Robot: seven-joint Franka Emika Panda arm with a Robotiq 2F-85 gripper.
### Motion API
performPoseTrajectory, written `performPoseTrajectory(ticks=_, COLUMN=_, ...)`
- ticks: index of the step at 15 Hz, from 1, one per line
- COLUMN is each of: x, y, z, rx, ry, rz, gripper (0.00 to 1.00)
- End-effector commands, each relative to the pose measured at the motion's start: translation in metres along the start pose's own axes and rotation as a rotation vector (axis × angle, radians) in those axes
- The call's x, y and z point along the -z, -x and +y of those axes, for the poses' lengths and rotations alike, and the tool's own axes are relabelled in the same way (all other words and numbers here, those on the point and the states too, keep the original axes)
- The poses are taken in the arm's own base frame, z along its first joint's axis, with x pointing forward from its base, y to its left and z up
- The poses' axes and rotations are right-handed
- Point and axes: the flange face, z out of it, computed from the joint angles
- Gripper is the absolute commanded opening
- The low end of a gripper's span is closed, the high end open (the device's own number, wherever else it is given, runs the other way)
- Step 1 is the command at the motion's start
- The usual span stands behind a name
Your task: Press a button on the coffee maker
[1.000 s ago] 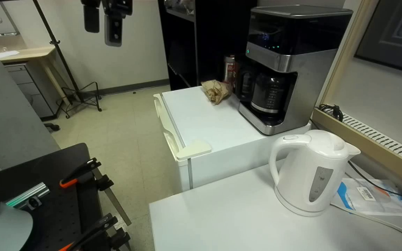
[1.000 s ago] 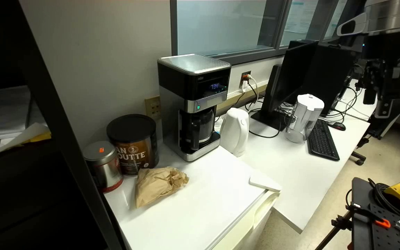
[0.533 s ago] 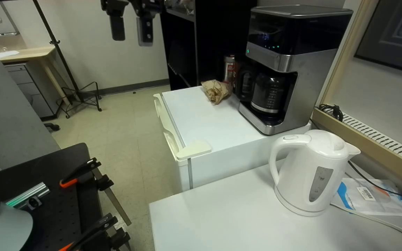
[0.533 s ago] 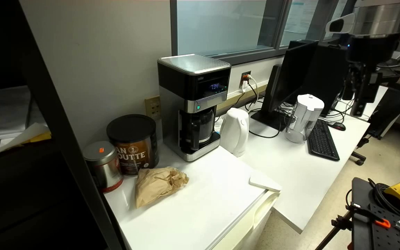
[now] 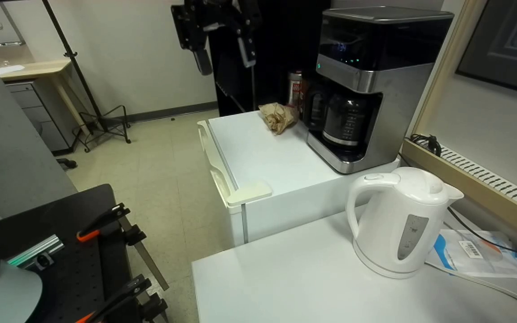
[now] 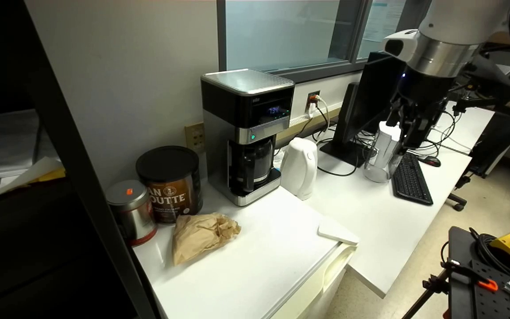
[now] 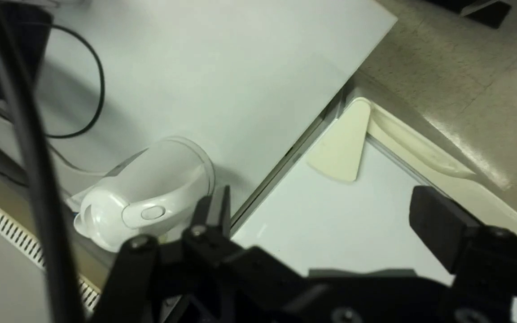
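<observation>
The coffee maker (image 5: pixel 402 107) is a boxy black and silver machine on the white fridge top; it also shows in an exterior view (image 6: pixel 224 110). Its dark display panel (image 5: pixel 339 49) is lit, with several small green lights. A green-lit button (image 6: pixel 253 137) sits on the silver front band. The dark glass carafe (image 5: pixel 346 119) stands inside. My gripper (image 5: pixel 226 63) is open and empty, in the air, apart from the machine on its front side. In the wrist view the spread fingers (image 7: pixel 322 202) are above the fridge top; the coffee maker is out of that view.
A white kettle (image 5: pixel 397 224) stands on the white desk (image 5: pixel 276 278) beside the fridge. A paper bag (image 6: pixel 204 237), a brown coffee can (image 6: pixel 171 186) and a metal tin (image 6: pixel 131 212) are by the machine. A pitcher (image 6: pixel 381 155) and monitor (image 6: pixel 370 97) stand further along the desk.
My gripper has moved towards the coffee maker, rightwards in an exterior view and leftwards in another, and has tilted. It stays open. The coffee maker and other objects have not moved.
</observation>
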Motion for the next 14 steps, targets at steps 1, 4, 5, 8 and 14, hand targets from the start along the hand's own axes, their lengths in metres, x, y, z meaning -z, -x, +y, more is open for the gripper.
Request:
performPoseTrajectory(ticks=1, x=-0.019, y=-0.024, z=-0.007, rx=0.064, ry=0.149, rz=0.047, gripper=1.0)
performPoseTrajectory(ticks=4, x=-0.031, y=-0.047, z=-0.01, rx=0.107, ry=0.28, rz=0.104, gripper=0.68)
performPoseTrajectory(ticks=5, x=-0.035, y=-0.054, z=-0.01, rx=0.117, ry=0.313, rz=0.122, gripper=0.59)
performPoseTrajectory(ticks=8, x=-0.043, y=-0.074, z=-0.012, rx=0.128, ry=0.404, rz=0.196, gripper=0.37)
performPoseTrajectory(ticks=14, x=-0.052, y=-0.111, z=-0.012, rx=0.113, ry=0.508, rz=0.318, gripper=0.0)
